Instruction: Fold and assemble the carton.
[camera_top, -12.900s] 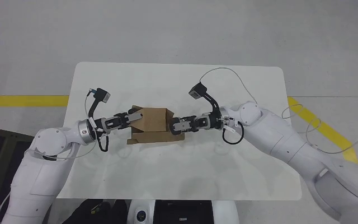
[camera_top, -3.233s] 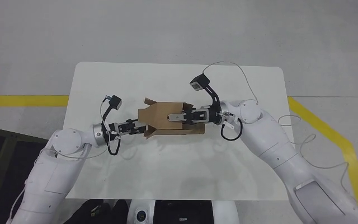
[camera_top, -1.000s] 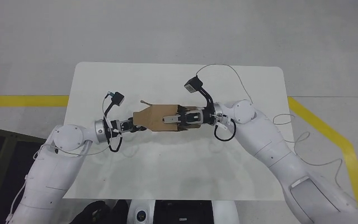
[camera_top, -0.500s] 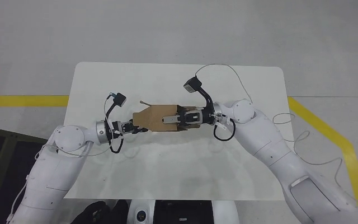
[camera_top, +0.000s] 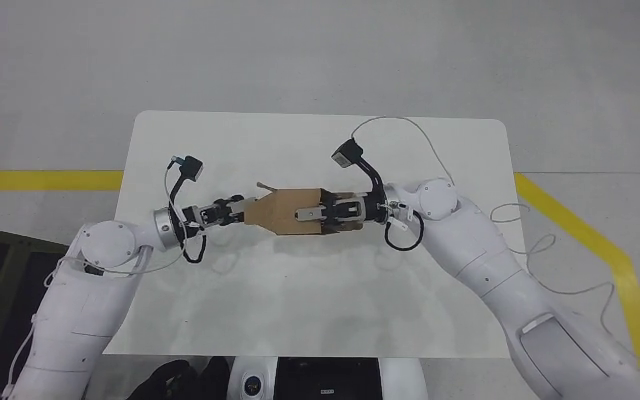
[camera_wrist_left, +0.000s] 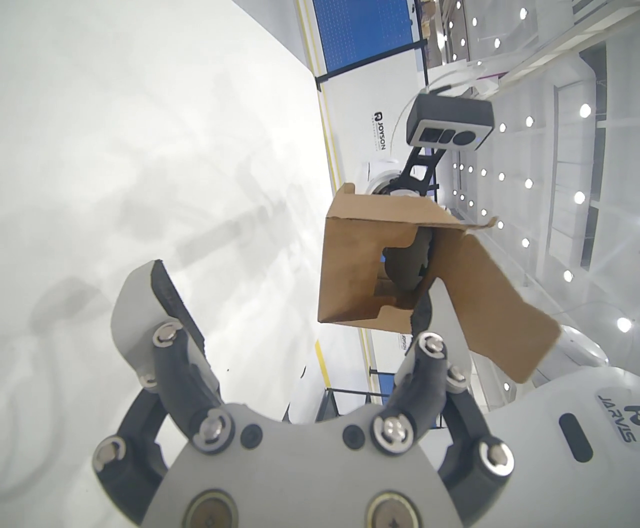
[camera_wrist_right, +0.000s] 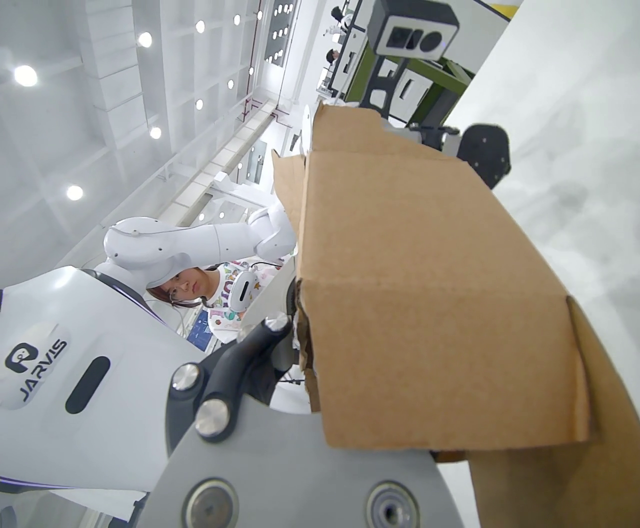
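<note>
Top view. The brown cardboard carton (camera_top: 285, 210) is at the centre of the frame, over the middle of the white table (camera_top: 300, 150), with its long axis running left to right. It is held up clear of the table.

The right gripper (camera_top: 308, 212) enters from the carton's right end. One pale finger (camera_top: 303, 212) lies flat along the outside of the top panel. In the left wrist view a dark shape sits inside the carton (camera_wrist_left: 350, 260) behind that panel, so I log this gripper as pinching the top panel. In the right wrist view the carton (camera_wrist_right: 425, 300) covers the fingertips.

The left gripper (camera_top: 235, 208) is just left of centre, at the carton's left end. In its own wrist view the left gripper (camera_wrist_left: 290, 300) is spread wide and holds nothing. One finger pad (camera_wrist_left: 422, 312) is just beside a corner of the open end, next to a loose flap (camera_wrist_left: 495, 310) that angles outward. I cannot tell whether they touch. The other finger (camera_wrist_left: 165, 290) is well apart from the carton.
</note>
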